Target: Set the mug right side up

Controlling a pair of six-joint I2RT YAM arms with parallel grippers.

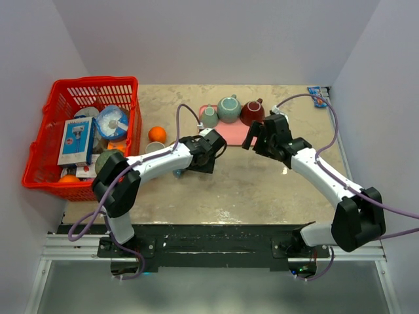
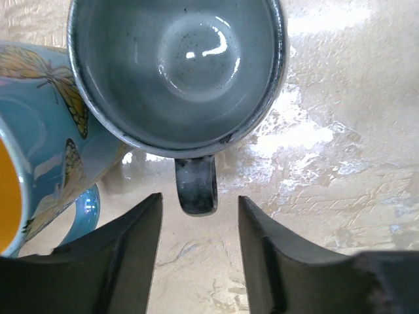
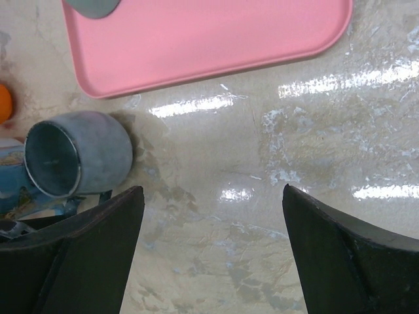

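A grey mug [image 2: 177,65] stands with its mouth up on the table, its empty inside facing the left wrist camera. Its handle [image 2: 195,186] points back at my left gripper [image 2: 199,198], whose fingers stand open on either side of the handle's tip without touching it. From the right wrist view the same mug [image 3: 78,162] sits at the left, below the corner of a pink tray [image 3: 209,39]. In the top view the left gripper [image 1: 208,157] covers the mug. My right gripper [image 3: 213,190] [image 1: 256,139] hangs wide open over bare table, holding nothing.
A blue butterfly mug [image 2: 46,131] [image 1: 177,173] stands upright beside the grey mug. Three more mugs [image 1: 229,108] sit on the pink tray [image 1: 236,134]. An orange [image 1: 157,134] and a pale cup [image 1: 155,148] lie near a full red basket [image 1: 39,163].
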